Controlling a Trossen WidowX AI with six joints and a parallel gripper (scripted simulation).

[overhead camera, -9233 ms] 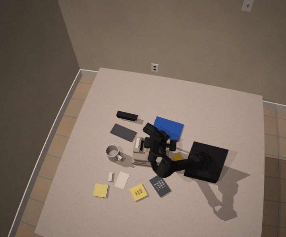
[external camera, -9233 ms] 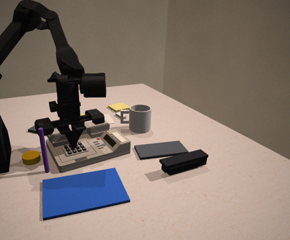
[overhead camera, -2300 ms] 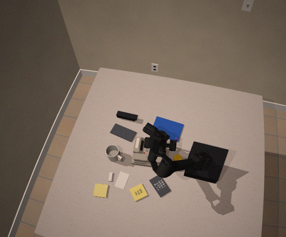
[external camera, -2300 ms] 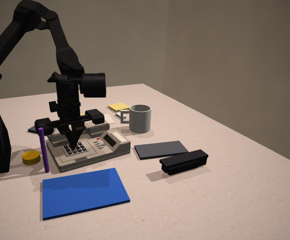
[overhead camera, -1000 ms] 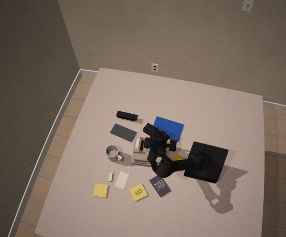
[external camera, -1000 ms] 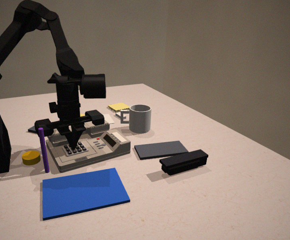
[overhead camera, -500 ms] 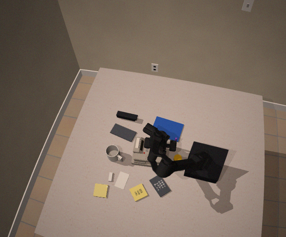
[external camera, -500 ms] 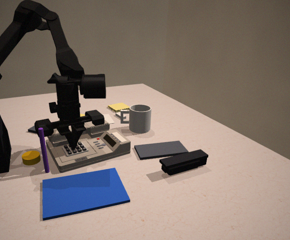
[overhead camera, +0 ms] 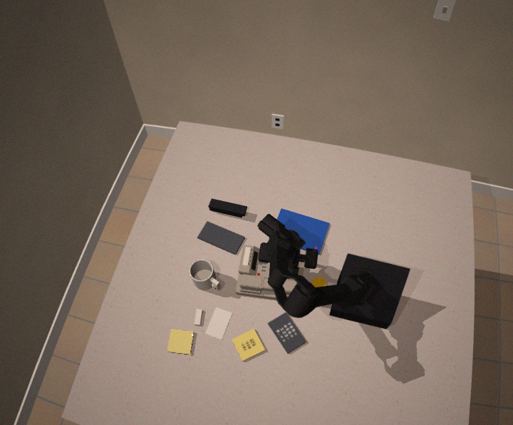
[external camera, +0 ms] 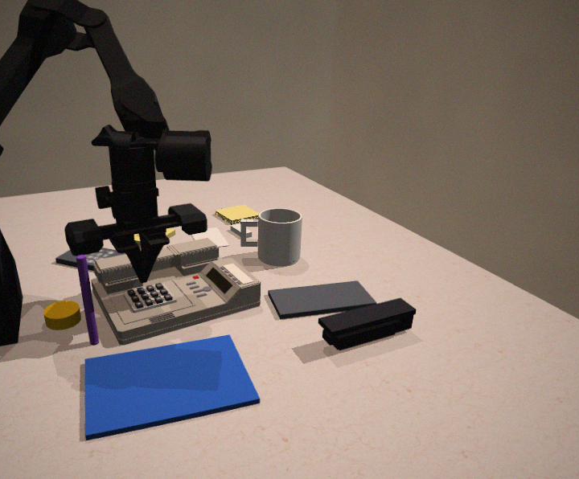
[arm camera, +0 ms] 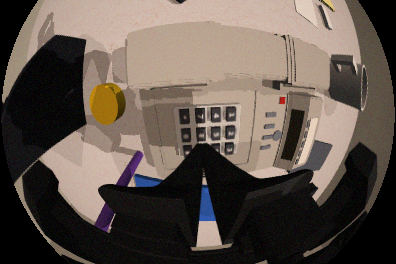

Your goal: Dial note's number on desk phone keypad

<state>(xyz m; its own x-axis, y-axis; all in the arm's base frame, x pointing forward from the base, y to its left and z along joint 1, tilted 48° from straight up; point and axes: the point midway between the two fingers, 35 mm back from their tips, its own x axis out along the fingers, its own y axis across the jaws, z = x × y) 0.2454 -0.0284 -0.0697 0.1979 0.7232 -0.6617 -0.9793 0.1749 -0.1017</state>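
Exterior view: the arm rises from its black base, bends at a high elbow and drops the wrist vertically over the desk phone (external camera: 176, 299). The gripper (external camera: 143, 279) points straight down, its two fingers brought fully together into one wedge-shaped tip with nothing between them. The tip stands over the far edge of the keypad (external camera: 150, 296); whether it touches a key cannot be told. In the wrist view the joined fingertips overlap the nearest row of keys.

The phone is a beige, wedge-profiled housing with dark square keys in a grid, a small red button, a dark rectangular display and a ribbed handset (external camera: 158, 259) lying in its cradle behind the keypad. It sits on a pale, faintly speckled table (external camera: 434, 386).

The yellow note (overhead camera: 248, 344), a flat square bearing rows of marks, lies in the top view well apart from the phone, beside a dark card (overhead camera: 286, 332) printed with a light key grid. Just beside the phone stand a thin purple rod (external camera: 88, 299), upright, and a low yellow disc (external camera: 62, 314). A smooth grey cylindrical mug (external camera: 279, 235) stands near the display end.
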